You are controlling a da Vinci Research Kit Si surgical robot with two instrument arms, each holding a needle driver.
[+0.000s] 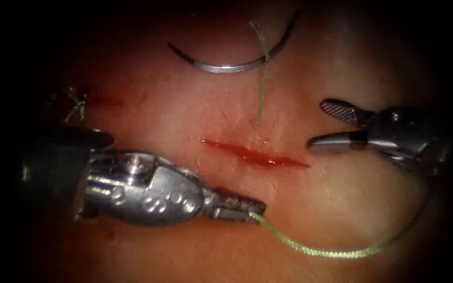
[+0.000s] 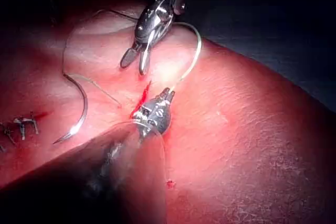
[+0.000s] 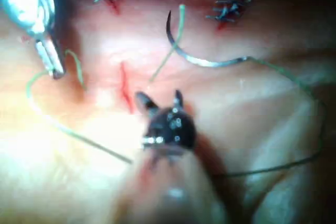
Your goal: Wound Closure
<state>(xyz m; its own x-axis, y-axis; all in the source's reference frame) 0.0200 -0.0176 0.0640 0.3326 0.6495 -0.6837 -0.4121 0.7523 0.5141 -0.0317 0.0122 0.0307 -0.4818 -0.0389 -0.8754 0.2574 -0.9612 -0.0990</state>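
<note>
Nearest the endoscope, the left arm's tool (image 1: 247,207) lies low across the tissue (image 1: 342,209) with its jaws clamped together on the green thread (image 1: 336,252). From those tips the thread runs away in a slack loop, curving under and around toward the right arm's tool (image 1: 325,124). That tool holds nothing; its two jaws stand apart, one above the other, pointing at the cut (image 1: 255,153) from the cut's right end. The cut lies just beyond the left tool's tips, between the two tools, with red fluid (image 1: 258,156) lying along it.

Beyond the cut, well apart from both tools, the curved needle (image 1: 226,66) rests free on the tissue surface, neither jaw touching it and no part of it buried. A second length of thread crosses over the needle's curve and comes down to the tissue just behind the cut. Farther behind the left tool's shaft, a finished stitch with cut thread ends (image 1: 77,105) sits on the tissue.

The left wrist view shows the left tool (image 2: 169,96) shut on the thread (image 2: 195,51) and the right tool (image 2: 135,62) spread open just past it. The right wrist view shows the right tool (image 3: 161,100) open beside the cut (image 3: 125,88), the needle (image 3: 210,62) lying loose beyond it.
</note>
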